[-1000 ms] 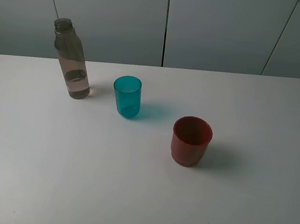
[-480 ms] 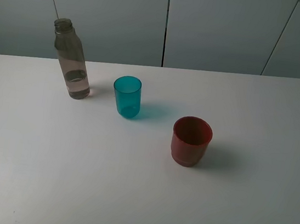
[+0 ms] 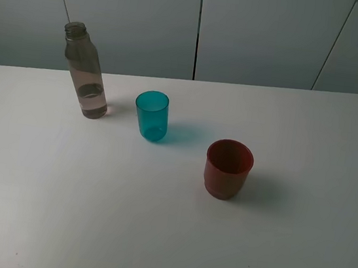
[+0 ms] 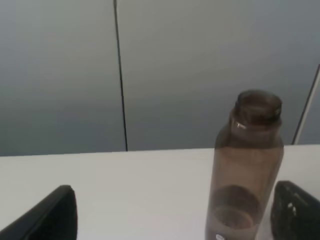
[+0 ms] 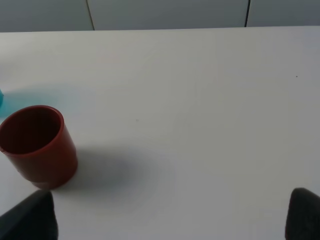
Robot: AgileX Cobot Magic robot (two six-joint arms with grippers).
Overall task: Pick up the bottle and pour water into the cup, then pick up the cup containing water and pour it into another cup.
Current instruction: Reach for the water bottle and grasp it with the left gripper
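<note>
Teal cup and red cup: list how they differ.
The teal cup is translucent; the red cup is opaque. The teal cup is narrow with straight sides; the red cup is wider and squatter, with a stepped base. The teal cup stands nearer the bottle than the red cup. Both stand upright on the white table.

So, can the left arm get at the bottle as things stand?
Probably yes: the left gripper is open and faces the bottle, with only bare table between them, though the bottle stands off-centre.

Open gaps btwn bottle (image 3: 85, 72), teal cup (image 3: 152, 114) & red cup (image 3: 228, 168); bare table (image 3: 121, 225) nr front.
</note>
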